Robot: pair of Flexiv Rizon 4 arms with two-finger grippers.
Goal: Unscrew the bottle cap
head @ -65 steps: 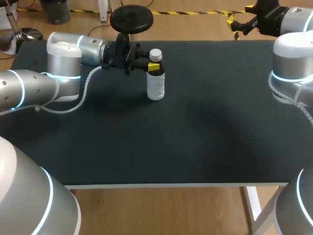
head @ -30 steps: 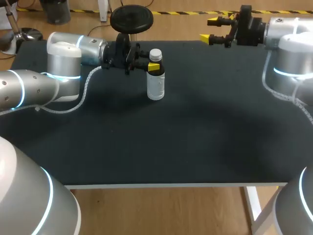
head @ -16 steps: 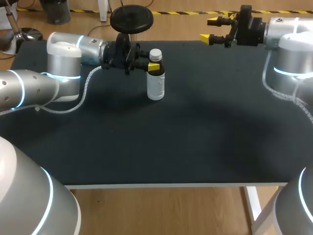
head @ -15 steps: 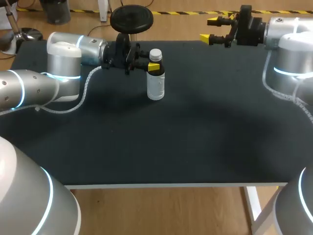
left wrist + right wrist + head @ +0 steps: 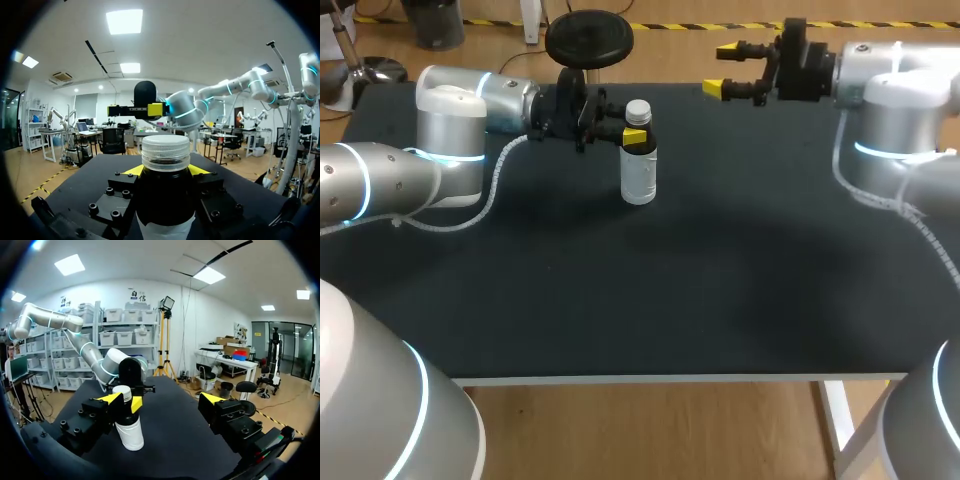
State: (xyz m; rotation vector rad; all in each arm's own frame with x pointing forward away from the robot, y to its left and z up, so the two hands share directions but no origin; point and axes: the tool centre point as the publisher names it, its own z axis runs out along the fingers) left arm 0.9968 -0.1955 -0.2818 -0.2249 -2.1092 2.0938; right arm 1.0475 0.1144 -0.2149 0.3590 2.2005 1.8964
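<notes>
The left gripper (image 5: pixel 632 131) is clamping the bottle (image 5: pixel 639 172) from two sides, its yellow tips pressing in on the dark shoulder just under the cap (image 5: pixel 165 150). In the left wrist view the bottle is filling the gap between the fingers, so the hold is looking firm. The bottle is standing upright on the surface (image 5: pixel 720 280), near the far edge and left of its middle.

The white ribbed cap is sitting square and fully down on the neck, with no gap or tilt showing. Judging from that, no unscrewing is done yet.

The right gripper (image 5: pixel 721 69) is hanging with its fingers spread wide and nothing between them, over the far edge to the right of the middle. It is pointing towards the bottle but is well apart from it. In the right wrist view the bottle is showing ahead of it, beside one finger and not between the two.

So the bracing part of the job is looking complete. What is remaining is nearly everything else: bringing the right gripper onto the cap, closing on it, turning it loose and lifting it off.
</notes>
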